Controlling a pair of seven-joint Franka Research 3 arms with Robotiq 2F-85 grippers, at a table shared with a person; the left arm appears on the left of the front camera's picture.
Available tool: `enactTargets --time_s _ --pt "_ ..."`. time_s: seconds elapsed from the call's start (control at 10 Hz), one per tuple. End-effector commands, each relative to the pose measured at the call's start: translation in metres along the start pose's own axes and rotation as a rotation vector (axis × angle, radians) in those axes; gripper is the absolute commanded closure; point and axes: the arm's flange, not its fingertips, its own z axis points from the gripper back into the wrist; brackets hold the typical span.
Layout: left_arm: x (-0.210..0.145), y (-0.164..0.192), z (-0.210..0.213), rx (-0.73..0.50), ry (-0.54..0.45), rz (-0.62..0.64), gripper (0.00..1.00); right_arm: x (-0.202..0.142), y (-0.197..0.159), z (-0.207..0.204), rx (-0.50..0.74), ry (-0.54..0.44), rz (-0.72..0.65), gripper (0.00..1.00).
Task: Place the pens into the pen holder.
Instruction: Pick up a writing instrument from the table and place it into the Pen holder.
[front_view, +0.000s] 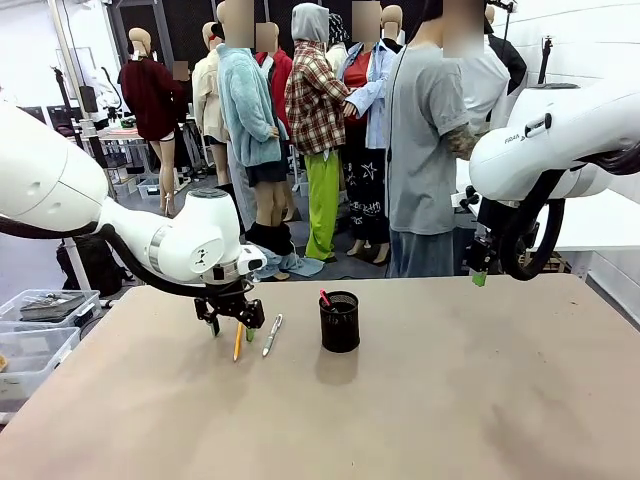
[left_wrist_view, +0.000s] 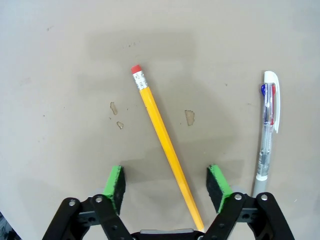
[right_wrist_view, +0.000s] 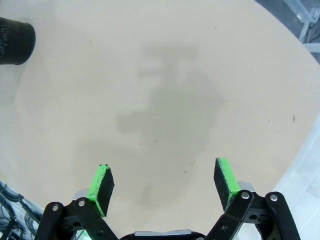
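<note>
Pickup step: left tool (left_wrist_view: 166, 176) spread astride the pencil (left_wrist_view: 160, 131) (not yet gripping); next, clench, then carry to the cup (front_view: 339, 325).

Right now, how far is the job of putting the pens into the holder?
Done: one pen with a red end stands in the black holder. In hand: the left gripper is down at the table, jaws open either side of the yellow pencil, not gripping. Left: that pencil and the silver pen beside it lie on the table. The right gripper hangs open, empty.
</note>
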Motion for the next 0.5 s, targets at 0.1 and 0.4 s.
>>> enactTargets --time_s 0.1,0.4 --pt "0.0048 0.0025 -0.0004 0.027 -0.007 -0.002 0.71 0.0011 -0.0007 -0.0016 0.005 -0.008 -0.007 0.00" --pt "0.0068 0.0098 -0.0032 0.002 0.032 -0.002 1.00 0.0011 -0.0007 -0.0016 0.005 -0.008 -0.007 0.00"
